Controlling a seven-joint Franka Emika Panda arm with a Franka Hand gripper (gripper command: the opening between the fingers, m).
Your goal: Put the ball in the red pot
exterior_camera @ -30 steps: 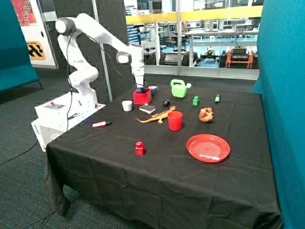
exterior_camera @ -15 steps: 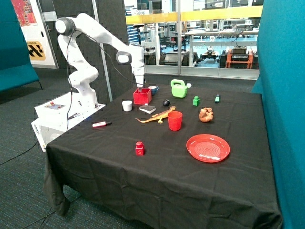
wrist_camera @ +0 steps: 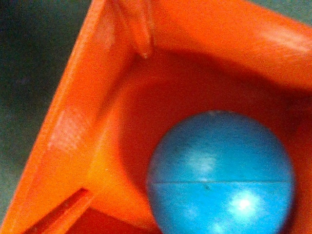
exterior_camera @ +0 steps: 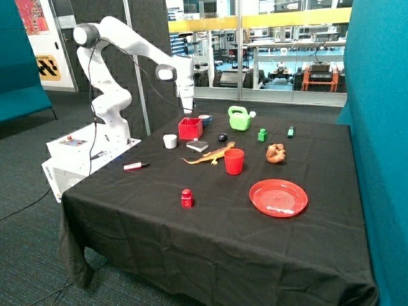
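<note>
The ball [wrist_camera: 222,175] lies inside the red pot [exterior_camera: 190,129], directly beneath the gripper [exterior_camera: 187,109], which hangs just above the pot's rim. Whether the claw is open or closed cannot be told. To the right of the pot, a green watering can [exterior_camera: 240,118] stands on the table [exterior_camera: 217,236].

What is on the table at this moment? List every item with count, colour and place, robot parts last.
ball: 1, blue, inside the red pot
red pot: 1, red, square, far side of the table below the gripper
table: 1, black cloth
white cup: 1, white, beside the pot
watering can: 1, green, far edge
green block: 1, green, near the watering can
black object: 1, black, between pot and green block
lizard: 1, orange, beside the red cup
red cup: 1, red, centre
plate: 1, red, near side
red block: 1, red, near side
marker: 1, red and black, table edge
gripper: 1, above the pot
</note>
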